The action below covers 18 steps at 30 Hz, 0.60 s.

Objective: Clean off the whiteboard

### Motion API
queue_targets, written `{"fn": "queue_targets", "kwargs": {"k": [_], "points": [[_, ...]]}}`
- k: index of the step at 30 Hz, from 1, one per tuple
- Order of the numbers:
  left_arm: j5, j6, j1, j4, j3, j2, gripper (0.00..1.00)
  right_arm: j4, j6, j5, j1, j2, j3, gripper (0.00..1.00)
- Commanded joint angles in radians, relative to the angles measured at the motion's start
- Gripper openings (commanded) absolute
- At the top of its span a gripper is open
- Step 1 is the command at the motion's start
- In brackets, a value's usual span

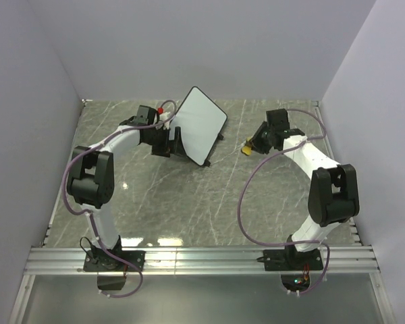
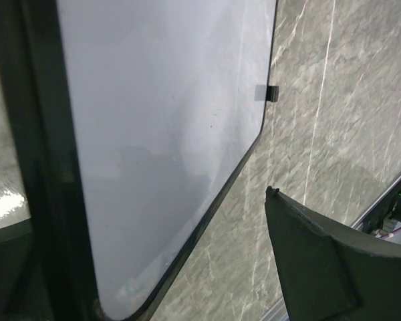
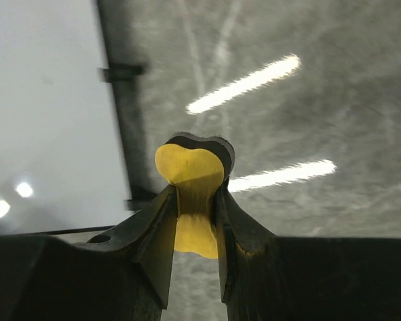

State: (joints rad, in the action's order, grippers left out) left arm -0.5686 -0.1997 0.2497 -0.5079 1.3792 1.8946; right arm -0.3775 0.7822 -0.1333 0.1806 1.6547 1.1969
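The whiteboard (image 1: 200,125) stands tilted on the grey marble table, its white face bare of marks. In the left wrist view the whiteboard (image 2: 160,134) takes up the left and centre of the frame. My left gripper (image 1: 170,140) is at the board's left edge; its jaws stand wide apart, one finger (image 2: 47,174) along the board's rim and the other finger (image 2: 321,261) clear of it. My right gripper (image 1: 254,144) is shut on a yellow bone-shaped eraser (image 3: 194,167), also seen in the top view (image 1: 246,150), a short way right of the whiteboard (image 3: 47,114) and not touching it.
Grey walls close in the table (image 1: 189,202) on three sides. A metal rail (image 1: 202,260) carrying both arm bases runs along the near edge. The board's small black feet (image 2: 272,92) stick out from its rim.
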Motion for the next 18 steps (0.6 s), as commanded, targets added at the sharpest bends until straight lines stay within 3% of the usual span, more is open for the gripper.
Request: {"fn": "queue_targets", "kwargs": {"k": [1, 2, 5, 6, 9, 18], "points": [[0.018, -0.003, 0.02, -0.053, -0.005, -0.054, 0.99, -0.02, -0.067, 0.076, 0.0, -0.029, -0.059, 0.01], [0.021, -0.006, 0.02, -0.054, -0.002, -0.063, 0.99, -0.017, -0.067, 0.081, 0.0, -0.027, -0.078, 0.07], [0.03, -0.021, 0.02, -0.047, 0.004, -0.098, 1.0, 0.003, -0.08, 0.089, 0.0, -0.029, -0.103, 0.5], [0.038, -0.027, 0.02, -0.046, 0.006, -0.107, 0.99, 0.009, -0.083, 0.09, 0.002, -0.03, -0.114, 0.71], [0.073, -0.038, 0.02, -0.044, 0.009, -0.137, 0.99, 0.026, -0.095, 0.092, 0.007, -0.03, -0.122, 0.99], [0.226, -0.06, 0.011, -0.063, 0.007, -0.213, 0.99, 0.022, -0.142, 0.052, 0.013, -0.108, -0.037, 1.0]]}}
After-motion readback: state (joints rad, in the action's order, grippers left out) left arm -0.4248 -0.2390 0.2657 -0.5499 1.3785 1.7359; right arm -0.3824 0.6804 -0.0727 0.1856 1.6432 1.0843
